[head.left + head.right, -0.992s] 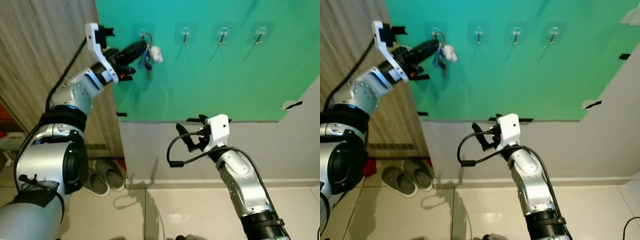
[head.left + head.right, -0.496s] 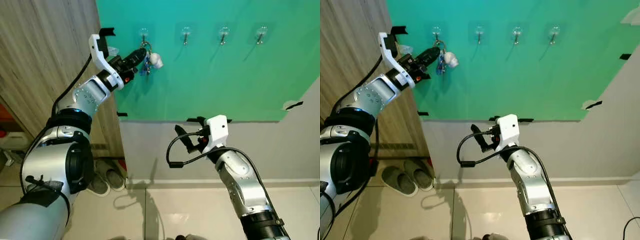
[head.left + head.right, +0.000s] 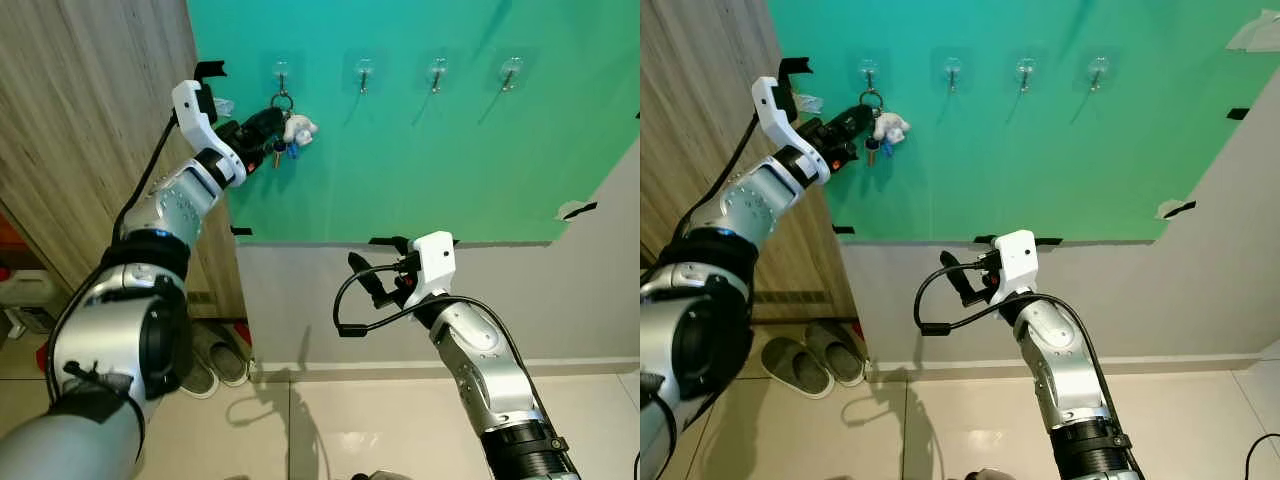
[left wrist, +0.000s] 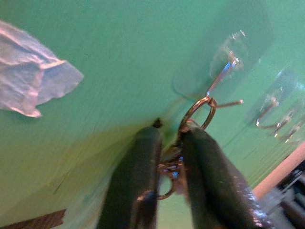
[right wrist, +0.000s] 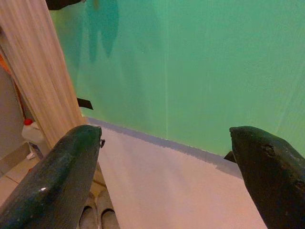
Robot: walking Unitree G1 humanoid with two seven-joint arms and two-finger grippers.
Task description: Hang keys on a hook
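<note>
A bunch of keys (image 3: 290,130) with a white charm and a metal ring (image 4: 198,112) is held up against the green wall board. My left gripper (image 3: 268,124) is shut on the bunch just below the ring, with both black fingers (image 4: 209,176) pinching it. The ring touches the lower end of the leftmost clear hook (image 3: 281,72) (image 4: 224,76); whether it hangs on the hook I cannot tell. My right gripper (image 3: 375,262) is held low in front of the grey wall, open, with nothing between its fingers (image 5: 62,176).
Three more clear hooks (image 3: 364,72) (image 3: 437,70) (image 3: 511,70) run along the green board to the right. A wooden panel (image 3: 90,120) stands at the left. Grey slippers (image 3: 215,360) lie on the tiled floor below it.
My left gripper has sunk a little and drawn back to the left with the keys, so the ring now sits right under the leftmost hook. The right arm has not moved.
</note>
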